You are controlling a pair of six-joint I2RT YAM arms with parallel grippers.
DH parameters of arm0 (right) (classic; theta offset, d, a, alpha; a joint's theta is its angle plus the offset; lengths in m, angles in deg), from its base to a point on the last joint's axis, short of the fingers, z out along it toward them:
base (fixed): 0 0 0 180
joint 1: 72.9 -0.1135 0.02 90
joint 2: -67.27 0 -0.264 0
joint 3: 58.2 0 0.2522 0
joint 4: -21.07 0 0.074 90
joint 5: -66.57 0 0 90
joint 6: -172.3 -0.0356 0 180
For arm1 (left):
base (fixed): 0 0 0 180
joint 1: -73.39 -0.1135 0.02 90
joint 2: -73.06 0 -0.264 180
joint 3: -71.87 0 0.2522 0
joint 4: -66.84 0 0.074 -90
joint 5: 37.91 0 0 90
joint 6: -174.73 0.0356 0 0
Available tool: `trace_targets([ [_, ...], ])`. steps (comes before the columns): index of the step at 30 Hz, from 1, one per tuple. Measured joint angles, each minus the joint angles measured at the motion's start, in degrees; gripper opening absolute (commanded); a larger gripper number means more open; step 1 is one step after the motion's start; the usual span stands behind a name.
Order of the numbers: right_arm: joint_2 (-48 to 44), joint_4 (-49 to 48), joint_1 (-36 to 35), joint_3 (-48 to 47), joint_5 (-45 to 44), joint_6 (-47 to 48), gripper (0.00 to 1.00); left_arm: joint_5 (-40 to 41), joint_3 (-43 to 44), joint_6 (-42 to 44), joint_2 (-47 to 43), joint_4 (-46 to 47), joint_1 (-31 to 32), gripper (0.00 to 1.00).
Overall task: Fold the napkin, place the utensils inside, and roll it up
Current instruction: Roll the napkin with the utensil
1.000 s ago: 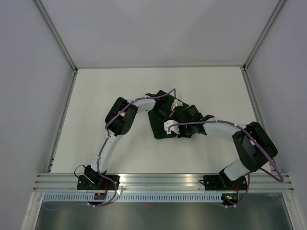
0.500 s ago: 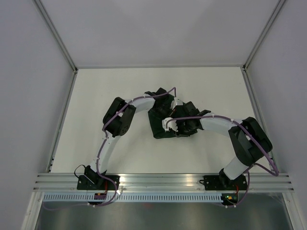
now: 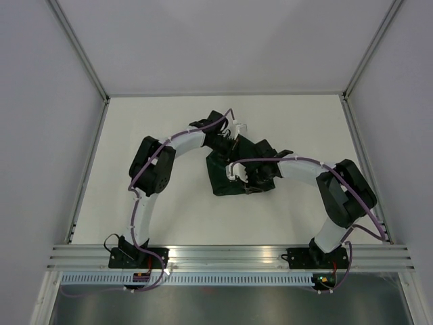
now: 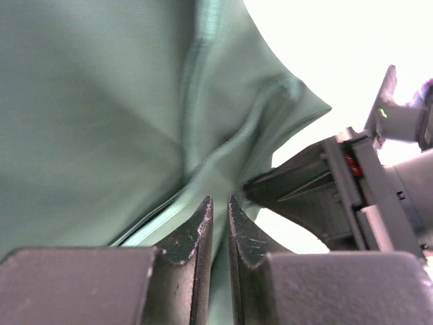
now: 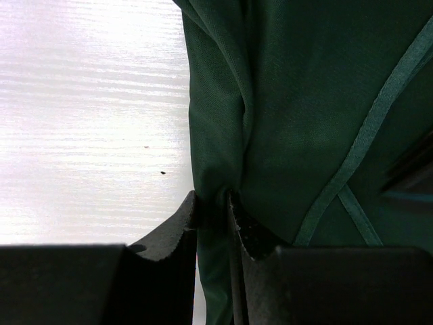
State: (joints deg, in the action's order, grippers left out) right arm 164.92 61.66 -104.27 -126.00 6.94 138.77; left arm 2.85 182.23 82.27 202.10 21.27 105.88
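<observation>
Right wrist view, near side of the napkin [image 5: 304, 101]: what does it show? (Desk)

It shows the right gripper [image 5: 213, 201] pinching a bunched fold. Its fingers [image 5: 177, 233] are clenched on the dark green cloth at the edge where it meets the bare white surface [image 5: 81, 101]. (Field)

And farther out? (Desk)

At the far side of the cloth, the left gripper [image 4: 216, 203] has its fingers [image 4: 196, 233] almost together. A hemmed edge runs down between them, so by the look of it they are grasping the napkin. From above, the napkin lies crumpled mid-surface between the two grippers, not flat. (Field)

The knife? (Desk)

It is not visible in any view, and whether it lies under the cloth cannot be told. (Field)

What could go wrong from here? (Desk)

Both pinches take thin fabric near an edge. If the grippers pull apart unevenly, the cloth could slip from one pair of fingers. It could also be drawn into a twisted rope rather than a clean fold. The near grip seems to hold gathered layers, so more than one ply may lift and leave the fold crooked. A utensil hidden in the heap could be dragged along or tipped out. (Field)
</observation>
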Motion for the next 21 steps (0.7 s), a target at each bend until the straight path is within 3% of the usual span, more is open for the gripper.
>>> trace_targets([
  [6,2.89,4.26,1.09,-3.69,2.45,-0.13,0.01,11.69,-11.34,-7.69,-10.99,9.01,-5.84,0.15],
  [12,8.48,12.57,3.19,-10.54,6.69,0.76,0.00,26.64,-29.24,-14.95,-31.17,22.88,-12.35,0.13],
  [17,15.96,23.23,5.35,-19.15,11.67,2.01,0.01,36.30,-40.89,-15.50,-49.77,35.63,-10.69,0.13],
  [21,22.23,32.28,6.91,-25.59,15.56,2.51,0.01,41.44,-45.83,-11.47,-57.94,42.01,-6.88,0.16],
])
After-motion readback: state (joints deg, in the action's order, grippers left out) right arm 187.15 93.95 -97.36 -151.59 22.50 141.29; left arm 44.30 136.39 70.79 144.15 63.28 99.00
